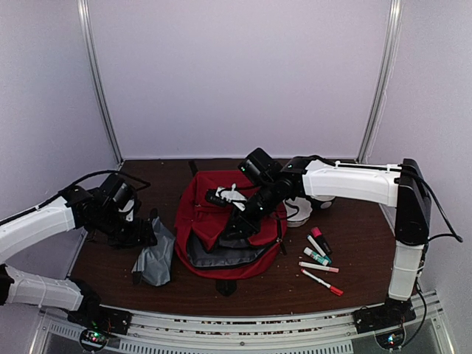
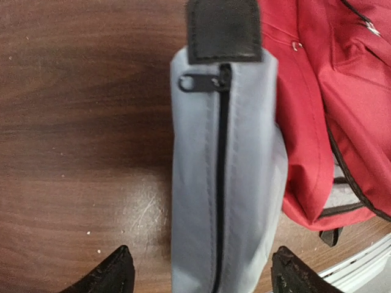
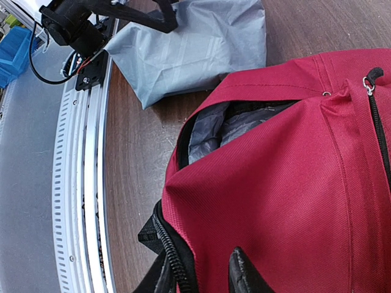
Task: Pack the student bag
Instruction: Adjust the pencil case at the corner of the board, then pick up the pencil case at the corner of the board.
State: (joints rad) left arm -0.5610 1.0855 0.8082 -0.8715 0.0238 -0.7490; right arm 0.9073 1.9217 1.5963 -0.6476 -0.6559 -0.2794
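Note:
The student bag (image 1: 221,221) is a large red backpack lying in the middle of the table, its mouth open and grey lining (image 3: 232,125) showing. My right gripper (image 1: 237,223) is closing on the bag's red top flap at the zipper edge (image 3: 174,259). The bag also shows in the left wrist view (image 2: 317,122). A small grey pouch (image 1: 155,256) lies left of the bag, touching it. My left gripper (image 2: 201,278) is open, a fingertip (image 2: 113,274) on each side of the pouch (image 2: 223,183), just above it.
Several markers (image 1: 318,258) lie on the table right of the bag. A white object (image 1: 299,212) sits under the right arm. The table's front rail (image 3: 79,183) is close to the bag's mouth.

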